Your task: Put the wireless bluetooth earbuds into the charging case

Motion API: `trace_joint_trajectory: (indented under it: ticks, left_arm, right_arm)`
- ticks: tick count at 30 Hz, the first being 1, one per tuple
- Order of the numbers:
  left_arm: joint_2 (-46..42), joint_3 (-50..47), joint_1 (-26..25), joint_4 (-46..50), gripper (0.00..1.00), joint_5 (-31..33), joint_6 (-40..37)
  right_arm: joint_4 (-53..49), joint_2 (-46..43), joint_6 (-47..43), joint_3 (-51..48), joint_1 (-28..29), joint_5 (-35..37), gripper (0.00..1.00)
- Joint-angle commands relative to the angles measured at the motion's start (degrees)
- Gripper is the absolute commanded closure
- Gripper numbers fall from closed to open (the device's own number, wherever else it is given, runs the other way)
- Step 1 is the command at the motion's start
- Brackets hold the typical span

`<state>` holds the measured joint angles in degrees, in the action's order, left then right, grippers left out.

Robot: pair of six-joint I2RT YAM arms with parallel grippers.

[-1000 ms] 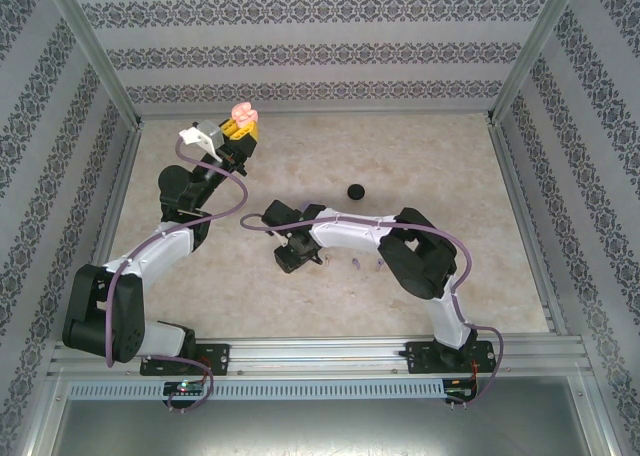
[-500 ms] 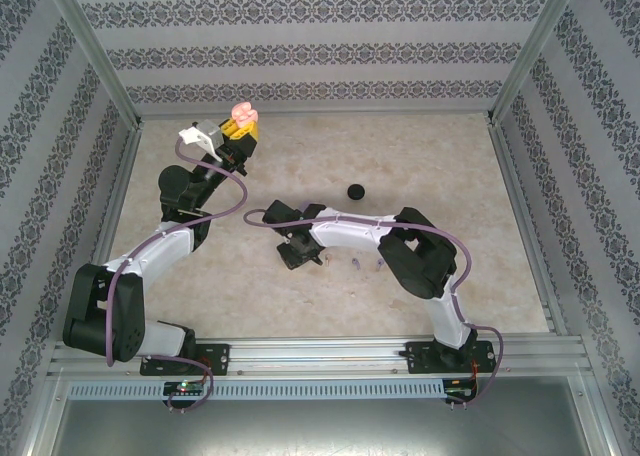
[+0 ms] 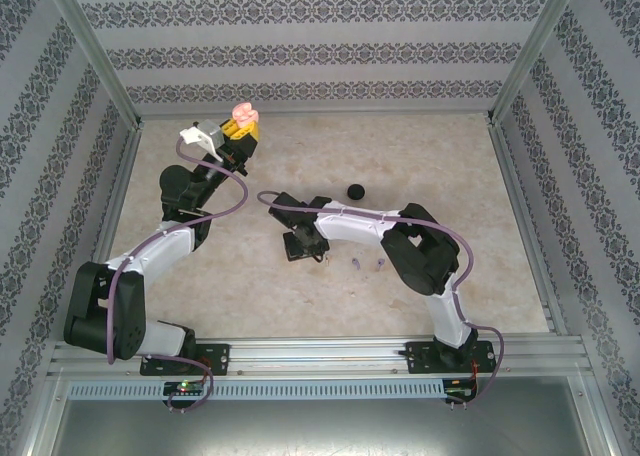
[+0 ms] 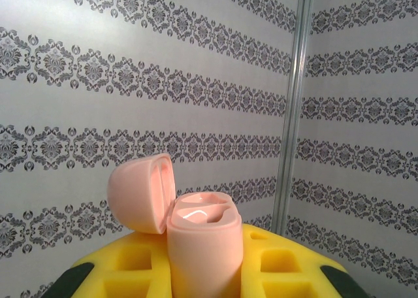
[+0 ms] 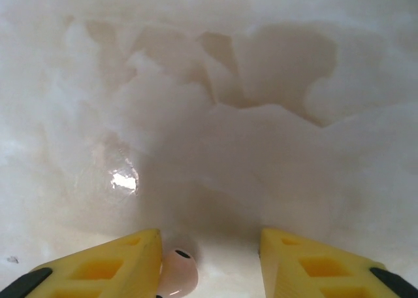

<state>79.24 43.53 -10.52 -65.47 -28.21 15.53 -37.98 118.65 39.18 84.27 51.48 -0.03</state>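
The left gripper [image 3: 240,130] is clenching a pale pink rounded plastic charging case [image 4: 202,246] upright, with its hinged lid [image 4: 140,193] standing open. I cannot tell what is sitting in its glossy wells. The right gripper [image 5: 209,236] is hovering low over the marbled table [image 5: 261,115] with jaws released. A pale pink stemmed earbud [image 5: 177,272] is lying between its fingers, just beside one of them.

The left arm [image 3: 150,256] rises from its base and reaches toward the far left corner of the worktop [image 3: 450,156]; the left tool [image 3: 240,128] is held high, its yellow fingers [image 4: 130,272] clamped on an open pink case [image 4: 204,246]; the right arm [image 3: 420,266] folds at the elbow and stretches leftward; the right tool [image 5: 209,259] points down close to the worktop, jaws standing apart.
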Motion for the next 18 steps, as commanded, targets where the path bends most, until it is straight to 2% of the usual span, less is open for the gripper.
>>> trace_joint_trajectory:
  ticks: [1,8,14,18]
  left_arm:
    - [0.2,0.9,-0.3,-4.4,1.00,-0.1,1.0]
    - [0.5,0.5,-0.3,-5.5,1.00,0.0,1.0]
    - [0.8,0.3,-0.4,-6.1,1.00,0.0,1.7]
    - [0.6,0.1,-0.4,-6.1,1.00,0.1,1.8]
  right_arm:
    - [-0.2,-1.0,6.3,0.1,0.1,-1.2,0.58]
    - [2.1,-2.6,11.8,-1.1,0.6,-1.4,0.58]
    - [-0.8,-1.4,8.5,1.9,1.7,1.9,0.46]
    - [-2.4,0.8,7.1,3.2,1.7,3.3,0.43]
